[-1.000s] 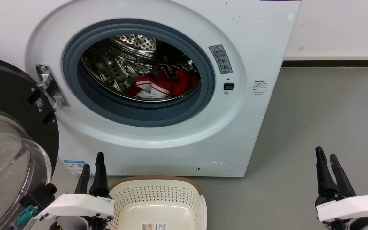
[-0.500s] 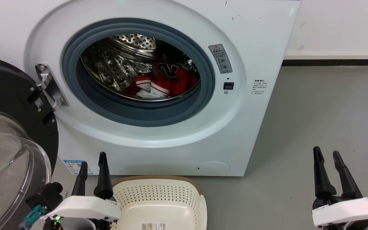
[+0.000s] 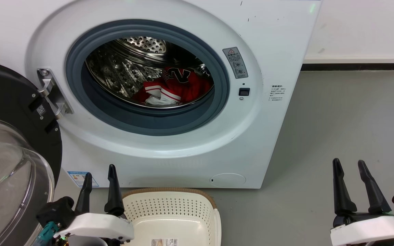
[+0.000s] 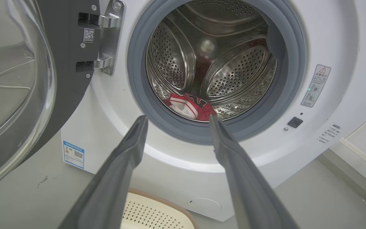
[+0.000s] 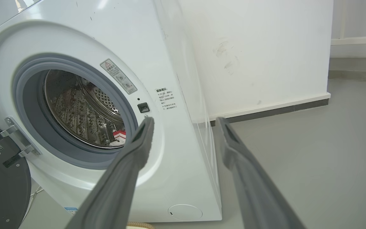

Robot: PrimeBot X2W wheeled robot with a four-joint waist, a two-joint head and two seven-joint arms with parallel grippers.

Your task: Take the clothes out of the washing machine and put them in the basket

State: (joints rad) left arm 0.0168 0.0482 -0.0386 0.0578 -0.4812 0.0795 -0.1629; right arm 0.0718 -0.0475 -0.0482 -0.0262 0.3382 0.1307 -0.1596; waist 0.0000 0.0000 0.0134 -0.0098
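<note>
1. Left pincer (image 3: 100, 171): fingers apart, holding nothing. It sits low in front of the washing machine (image 3: 272, 44), just beside the left end of the basket (image 3: 169, 190). Right pincer (image 3: 348, 161): fingers likewise apart, holding nothing, off to the machine's right over the floor (image 3: 337, 112).
2. Clothes (image 3: 180, 87): one red heap at the bottom of the drum (image 3: 121, 68), behind the grey door seal (image 3: 149, 124). The door (image 3: 9, 95) stands swung open to the left. The basket sits on the floor below the opening, and the part of its inside that shows holds no clothes.
3. Handling, in my judgement: soft, limp cloth, light if dry. Damp cloth would be heavier and clingier, and I cannot tell which it is. Once lifted it should sag and trail, and it may catch on the seal's lip.
4. Where to grip, in my judgement: the raised fold by the white striped trim at the front of the heap, nearest the opening. I would pinch a bunched ridge, not a flat layer, so the fingers close on several thicknesses.
5. Risk: a thin pinch may slip free, and a trailing hem may miss the basket.
</note>
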